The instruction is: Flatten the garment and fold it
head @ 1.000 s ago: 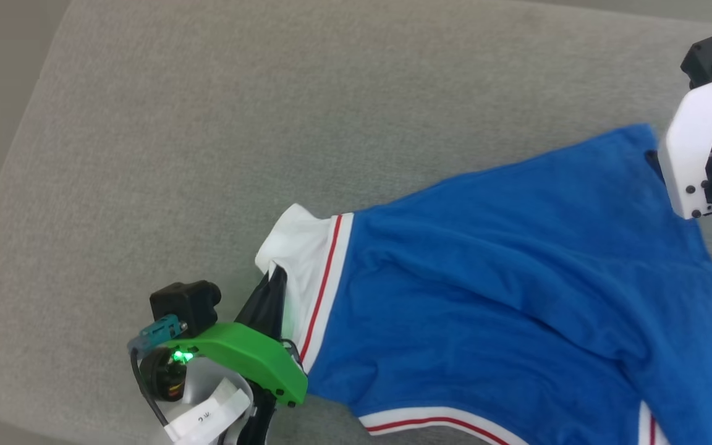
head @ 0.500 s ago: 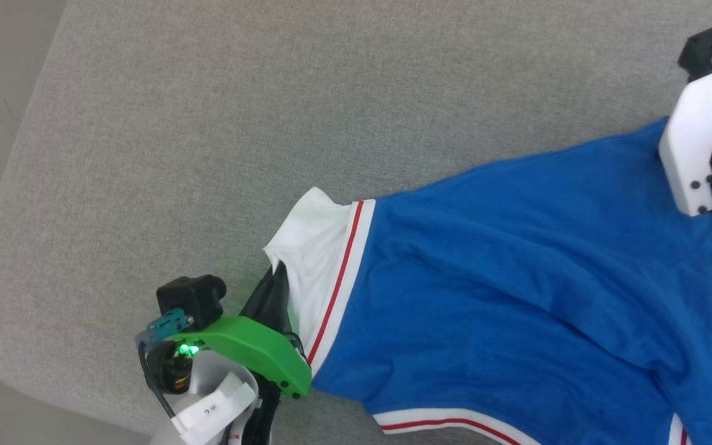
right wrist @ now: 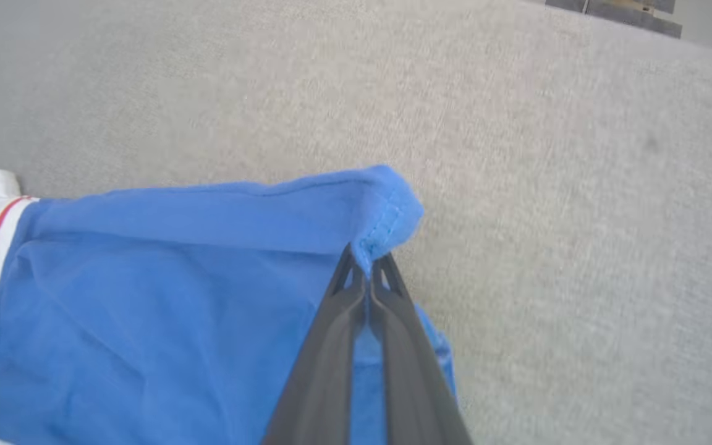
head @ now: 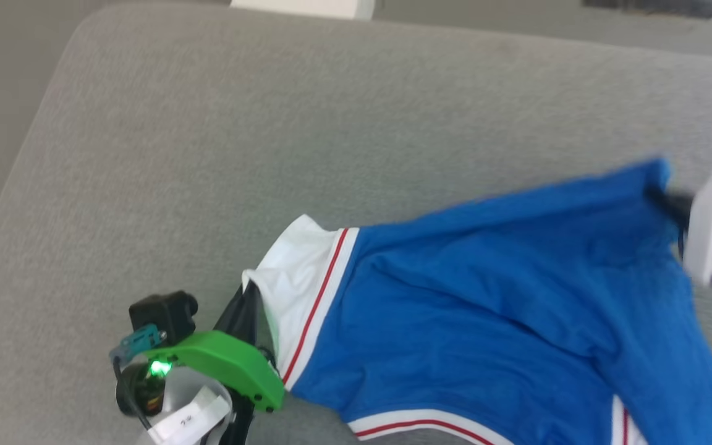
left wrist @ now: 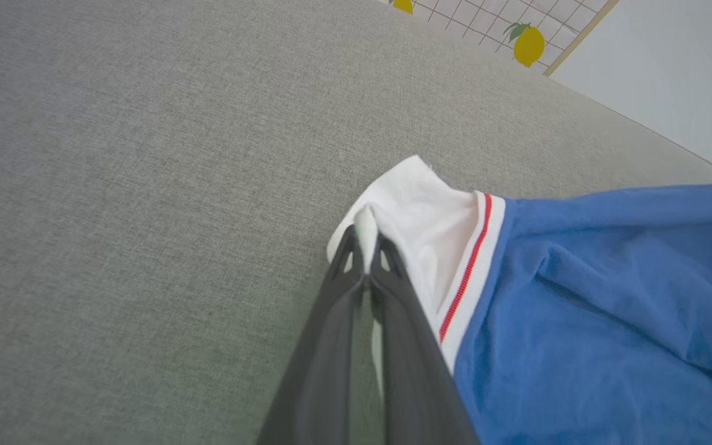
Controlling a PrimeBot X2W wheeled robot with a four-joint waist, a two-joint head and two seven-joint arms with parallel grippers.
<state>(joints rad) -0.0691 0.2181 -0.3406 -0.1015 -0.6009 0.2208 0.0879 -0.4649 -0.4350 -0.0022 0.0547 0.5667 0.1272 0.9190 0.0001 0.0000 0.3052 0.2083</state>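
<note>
The garment (head: pixel 486 309) is a royal-blue jersey with a white panel and red-and-white striped trim, lying rumpled across a grey cushion. My left gripper (head: pixel 251 303) is shut on its white corner; the left wrist view shows white cloth pinched between the left gripper (left wrist: pixel 365 247) tips, with the garment (left wrist: pixel 578 309) spreading right. My right gripper (head: pixel 665 198), blurred at the right edge, is shut on the blue far corner. In the right wrist view the right gripper (right wrist: pixel 365 266) tips clamp the stitched hem of the garment (right wrist: pixel 177 278).
The grey cushion (head: pixel 269 154) has bare fabric to the left and behind the jersey; its rounded left edge drops off. A white object (head: pixel 300 7) sits beyond the far edge. A lemon-patterned tiled wall (left wrist: pixel 517 31) shows past the cushion.
My right gripper has closed from open onto the blue corner. The head camera has shifted, so the whole picture has moved; the left grip is unchanged.
</note>
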